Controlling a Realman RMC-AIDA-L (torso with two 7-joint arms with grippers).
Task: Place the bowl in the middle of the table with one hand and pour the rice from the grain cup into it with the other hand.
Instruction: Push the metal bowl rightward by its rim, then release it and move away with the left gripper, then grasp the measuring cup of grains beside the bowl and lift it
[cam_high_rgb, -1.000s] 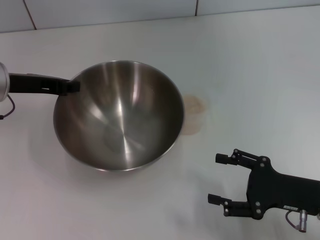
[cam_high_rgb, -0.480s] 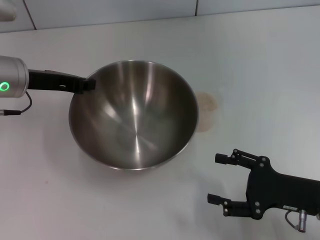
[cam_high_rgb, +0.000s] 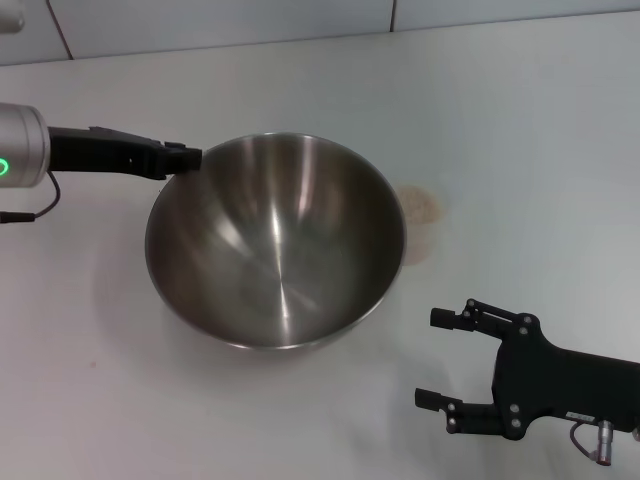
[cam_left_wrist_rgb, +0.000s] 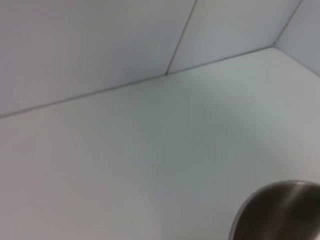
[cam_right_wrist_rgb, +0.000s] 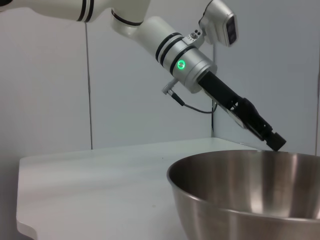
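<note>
Two grippers show in the head view, and only there do both appear together; the left gripper (cam_high_rgb: 185, 158) reaches in from the left of the bowl (cam_high_rgb: 277, 243) and its tip meets the bowl's rim on the far-left side, though whether its fingers are clamped on that rim cannot be told. The left wrist view shows just a curved sliver of the bowl (cam_left_wrist_rgb: 280, 210) on the table (cam_left_wrist_rgb: 150, 150) and the tiled wall behind; the right wrist view alone shows the bowl (cam_right_wrist_rgb: 245, 192) from the side, a deep rounded steel wall under a thin rim, with the left gripper (cam_right_wrist_rgb: 274, 141) coming down slantwise to its far edge. The bowl stands mouth upward on the white matte table (cam_high_rgb: 520, 130), its brushed inside shiny with streaked reflections; being round, it has no long axis. Just right of the bowl, partly hidden behind its rim, sits the grain cup (cam_high_rgb: 420, 222), translucent, with pale rice (cam_high_rgb: 421, 204) inside. Well to the near right of the bowl the right gripper (cam_high_rgb: 436, 358) hovers, its two black jointed fingers spread apart around nothing.
</note>
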